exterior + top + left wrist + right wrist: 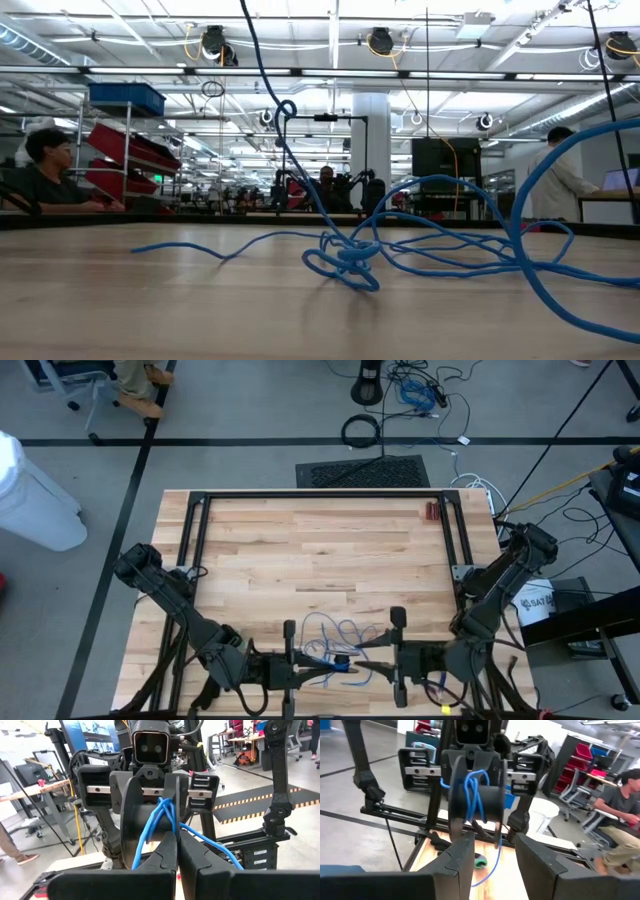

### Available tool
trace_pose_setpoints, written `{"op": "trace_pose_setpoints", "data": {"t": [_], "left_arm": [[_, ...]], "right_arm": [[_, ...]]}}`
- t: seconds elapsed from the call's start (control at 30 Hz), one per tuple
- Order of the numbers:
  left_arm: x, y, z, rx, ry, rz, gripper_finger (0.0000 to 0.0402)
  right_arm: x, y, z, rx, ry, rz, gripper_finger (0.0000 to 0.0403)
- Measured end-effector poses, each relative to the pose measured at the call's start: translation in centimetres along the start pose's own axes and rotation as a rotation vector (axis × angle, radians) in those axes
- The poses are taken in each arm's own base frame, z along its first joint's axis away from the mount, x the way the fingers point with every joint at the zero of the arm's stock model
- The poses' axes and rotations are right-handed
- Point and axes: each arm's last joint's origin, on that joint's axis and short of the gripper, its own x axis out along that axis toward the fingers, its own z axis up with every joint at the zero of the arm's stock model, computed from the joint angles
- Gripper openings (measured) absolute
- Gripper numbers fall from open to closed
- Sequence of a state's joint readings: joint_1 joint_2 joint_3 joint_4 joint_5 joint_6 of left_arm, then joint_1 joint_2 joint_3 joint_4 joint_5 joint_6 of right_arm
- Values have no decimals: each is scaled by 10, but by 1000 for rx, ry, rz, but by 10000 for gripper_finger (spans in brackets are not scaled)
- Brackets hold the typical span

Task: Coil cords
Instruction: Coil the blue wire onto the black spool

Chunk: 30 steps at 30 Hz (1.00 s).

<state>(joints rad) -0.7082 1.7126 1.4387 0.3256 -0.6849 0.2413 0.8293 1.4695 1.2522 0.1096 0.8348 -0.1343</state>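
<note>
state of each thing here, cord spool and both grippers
cord: blue, mostly loose and tangled on the table, a few turns on the spool
spool: dark, barely wound, between the two grippers
left gripper: shut on the spool's rim
right gripper: open, facing the spool

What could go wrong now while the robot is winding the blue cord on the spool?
The loose blue cord lies in a tangled heap on the table; a knot may tighten if it is pulled.
Only a few turns sit on the black spool, held facing the open right gripper; they could slip off.
The shut left gripper pinches the spool's rim; the cord may jam between its fingers.
</note>
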Motion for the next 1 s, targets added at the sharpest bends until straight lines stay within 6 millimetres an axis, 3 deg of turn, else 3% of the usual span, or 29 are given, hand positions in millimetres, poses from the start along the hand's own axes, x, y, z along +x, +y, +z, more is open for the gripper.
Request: {"op": "trace_pose_setpoints", "data": {"t": [0.6, 0.73, 0.9, 1.0], "left_arm": [[2, 2, -1, 0, 2, 4, 1], [1, 3, 0, -2, 0, 2, 1], [1, 2, 0, -1, -1, -7, 2], [1, 1, 0, 1, -1, -8, 10]], "right_arm": [[7, -6, 5, 16, -52, 38, 123], [11, -4, 5, -5, -71, 28, 89], [13, -3, 4, -26, -77, 20, 17], [13, -3, 4, -31, -78, 15, 7]]}}
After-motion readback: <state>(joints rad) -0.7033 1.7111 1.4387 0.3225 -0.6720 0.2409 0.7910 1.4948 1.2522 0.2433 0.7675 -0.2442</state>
